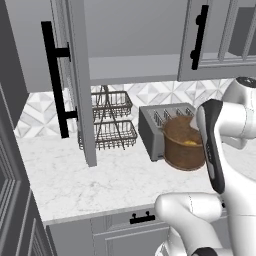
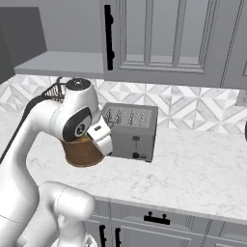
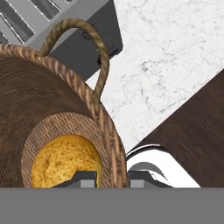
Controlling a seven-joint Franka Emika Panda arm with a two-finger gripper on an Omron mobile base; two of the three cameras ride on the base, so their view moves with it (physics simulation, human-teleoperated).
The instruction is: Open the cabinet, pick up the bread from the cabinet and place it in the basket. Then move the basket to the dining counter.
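The brown woven basket [image 1: 180,150] stands on the counter right beside the toaster [image 1: 159,127], partly behind my arm. The golden bread [image 3: 64,162] lies at its bottom and shows as a yellow patch [image 1: 190,143] over the rim. My gripper [image 3: 112,177] reaches down over the basket's rim [image 3: 109,131], one fingertip [image 3: 85,176] inside and the other outside, shut on the wall below the looped handle [image 3: 103,57]. The grey cabinet's left door [image 1: 75,75] stands swung open, its black bar handle [image 1: 55,80] facing me. The dining counter is out of view.
A black two-tier wire rack [image 1: 107,120] sits behind the open door on the white marbled counter [image 1: 75,180]. A shut cabinet door [image 2: 159,38] hangs above the toaster [image 2: 130,130]. Grey drawer fronts [image 2: 154,219] run below. Dark floor [image 3: 197,127] shows past the counter's edge.
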